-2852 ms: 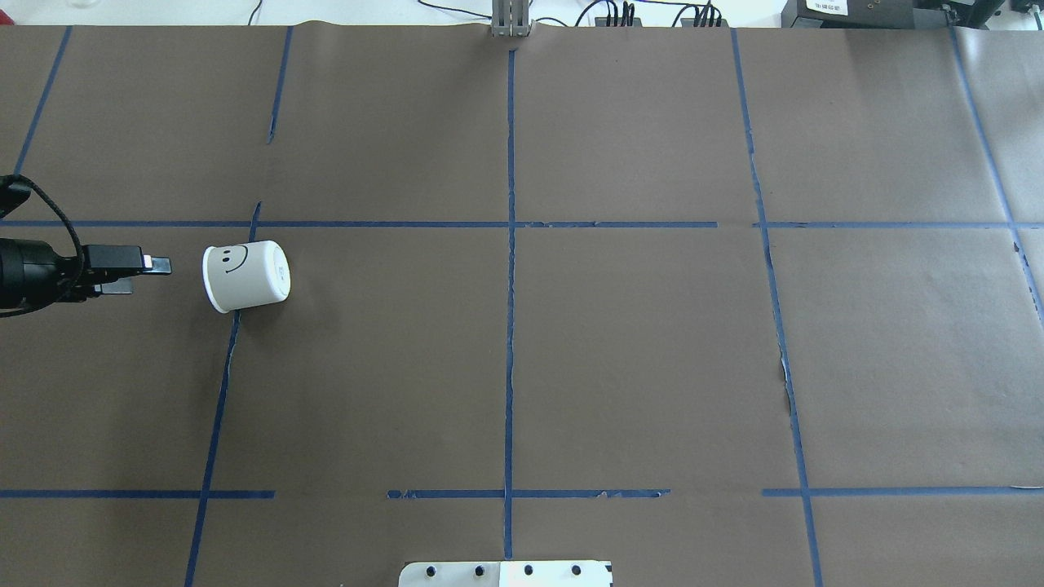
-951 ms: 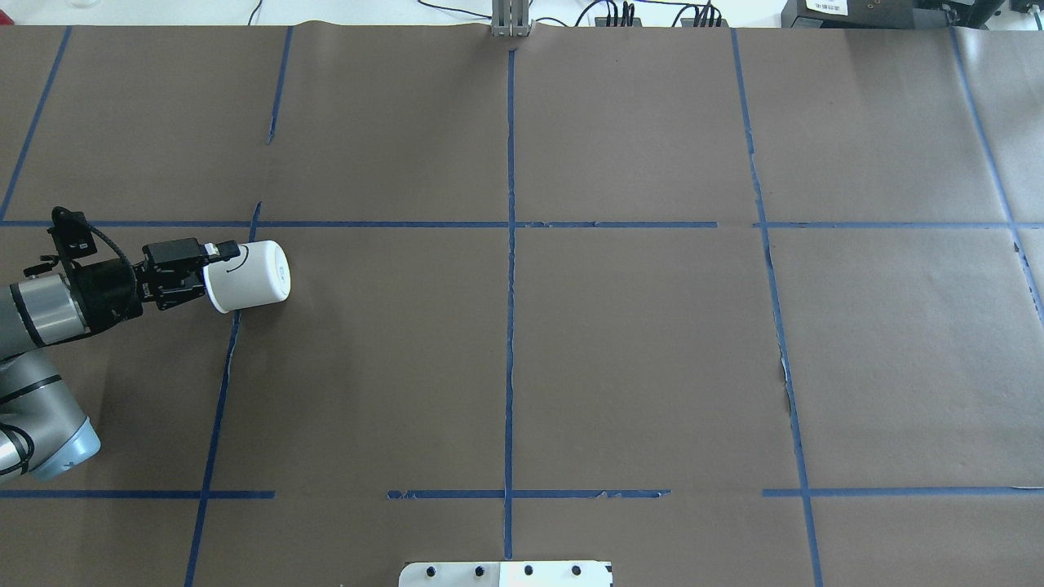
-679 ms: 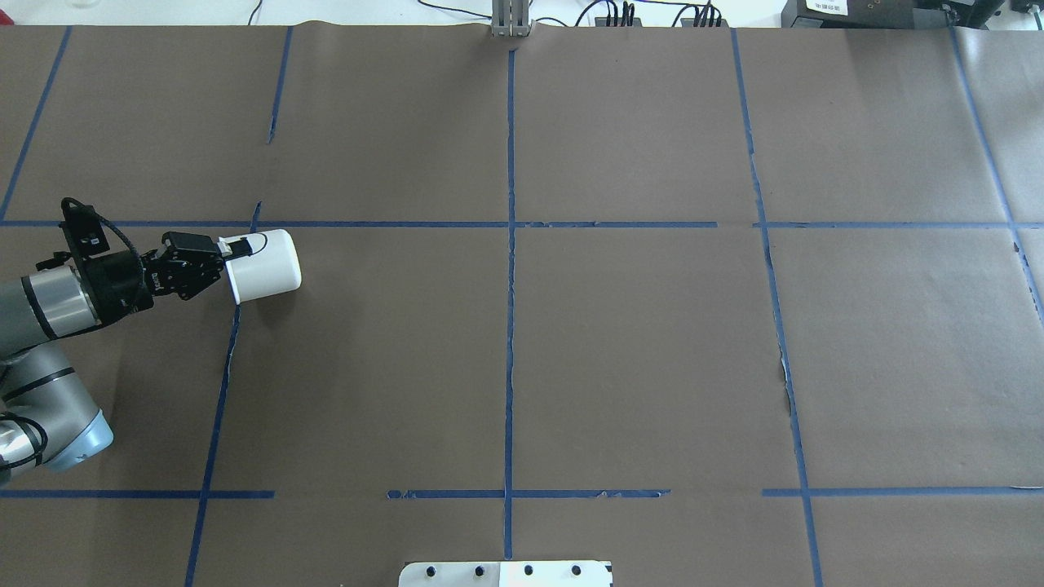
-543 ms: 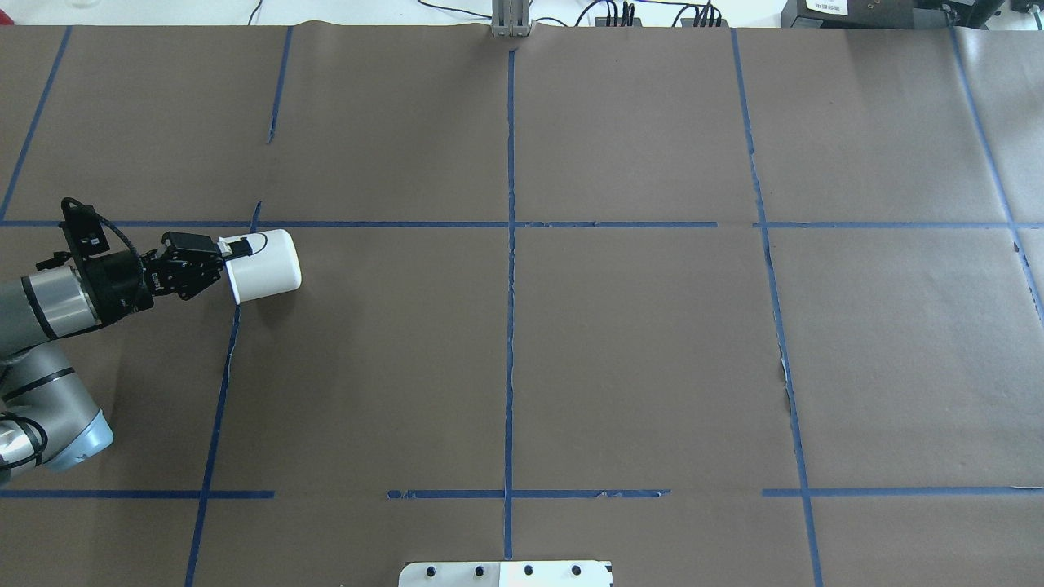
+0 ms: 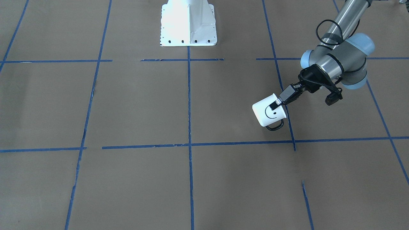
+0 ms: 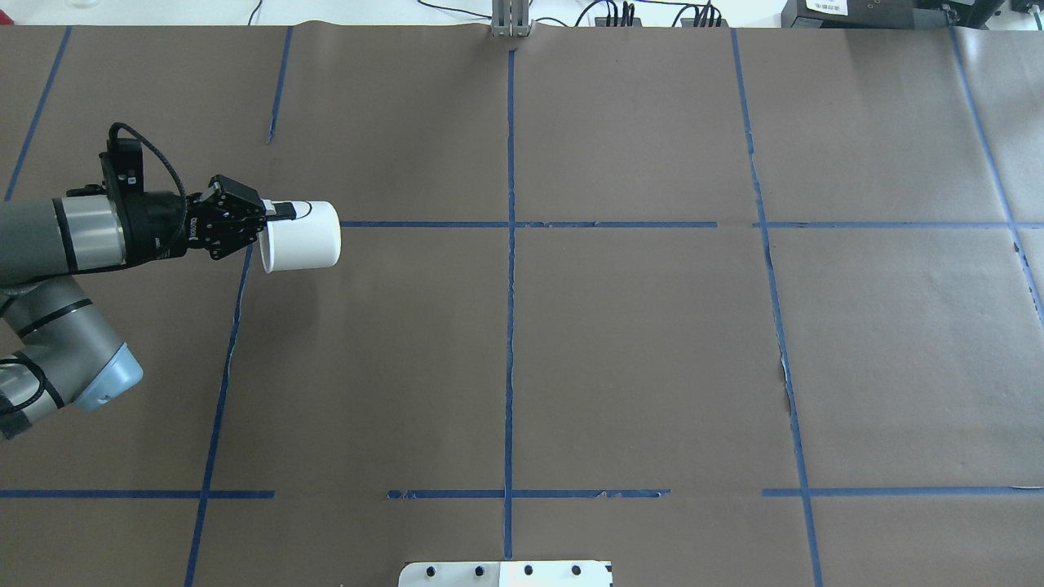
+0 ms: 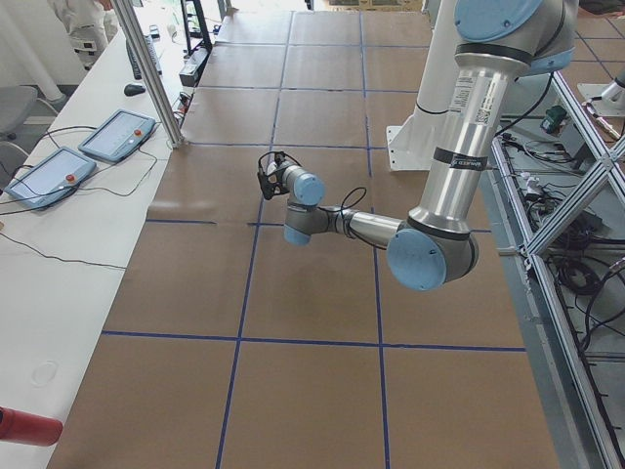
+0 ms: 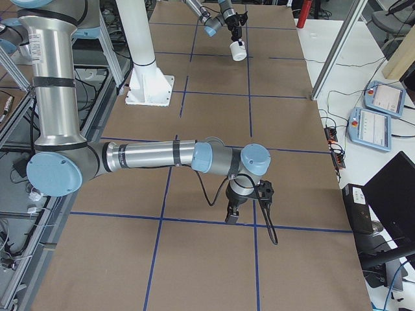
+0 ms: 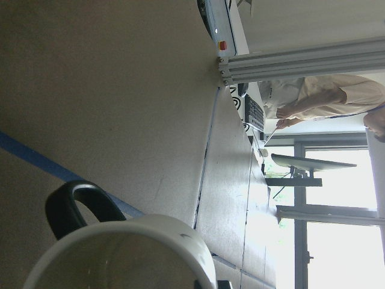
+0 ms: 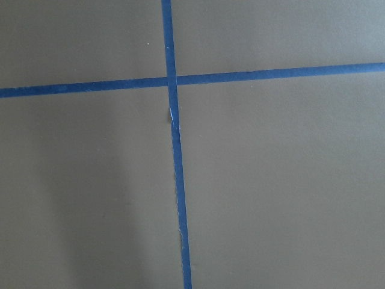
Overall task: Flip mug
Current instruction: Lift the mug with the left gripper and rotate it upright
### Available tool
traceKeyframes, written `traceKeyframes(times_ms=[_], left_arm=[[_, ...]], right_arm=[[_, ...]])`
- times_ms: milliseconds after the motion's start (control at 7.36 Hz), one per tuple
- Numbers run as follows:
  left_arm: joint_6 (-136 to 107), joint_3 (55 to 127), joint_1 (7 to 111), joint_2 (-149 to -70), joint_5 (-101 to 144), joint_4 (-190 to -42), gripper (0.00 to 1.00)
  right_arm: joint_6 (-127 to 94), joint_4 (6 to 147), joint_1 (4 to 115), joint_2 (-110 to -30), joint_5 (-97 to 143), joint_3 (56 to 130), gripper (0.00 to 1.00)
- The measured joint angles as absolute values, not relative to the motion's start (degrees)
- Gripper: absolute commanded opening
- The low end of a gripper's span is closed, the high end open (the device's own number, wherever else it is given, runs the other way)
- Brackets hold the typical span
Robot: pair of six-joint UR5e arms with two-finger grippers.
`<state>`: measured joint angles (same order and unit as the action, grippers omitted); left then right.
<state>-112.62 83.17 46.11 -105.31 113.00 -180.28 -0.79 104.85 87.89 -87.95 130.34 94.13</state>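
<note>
The white mug (image 6: 303,237) with a black smiley face (image 5: 271,113) hangs in the air on its side, its base towards the table's middle. My left gripper (image 6: 276,214) is shut on the mug's rim, one finger outside the wall (image 5: 273,104) and one inside. The dark handle (image 5: 275,126) points down and away from the robot. In the left wrist view the pale inside (image 9: 114,262) and the handle (image 9: 78,205) fill the bottom. In the exterior right view the mug (image 8: 238,50) shows small and far. My right gripper (image 8: 231,217) points down over the table; it is wide open.
The table is covered in brown paper with a grid of blue tape lines (image 6: 510,244). The white robot base plate (image 6: 506,573) sits at the near edge. Control pendants (image 8: 376,113) lie beyond the far edge. The right arm's forearm (image 8: 149,155) stretches low over the right end.
My left gripper reached the mug lying on the table, shut on its rim, then lifted it and carried it up and forward, away from the robot. The smiley face turned away from the overhead camera.
</note>
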Motion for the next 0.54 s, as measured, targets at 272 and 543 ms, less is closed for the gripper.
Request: traceKeyframes(times_ms=[272,543], left_arm=[[-109.06,90.03,46.22,-111.11,116.05,-154.55,0.0],[-102.69,91.57,43.49,-122.21,115.23,-126.29,0.0]], right_arm=[[-0.75,104.85,87.89,-87.94,130.34,94.13,1.0],[-0.78,104.85,87.89,-87.9,130.34,94.13,1.0]])
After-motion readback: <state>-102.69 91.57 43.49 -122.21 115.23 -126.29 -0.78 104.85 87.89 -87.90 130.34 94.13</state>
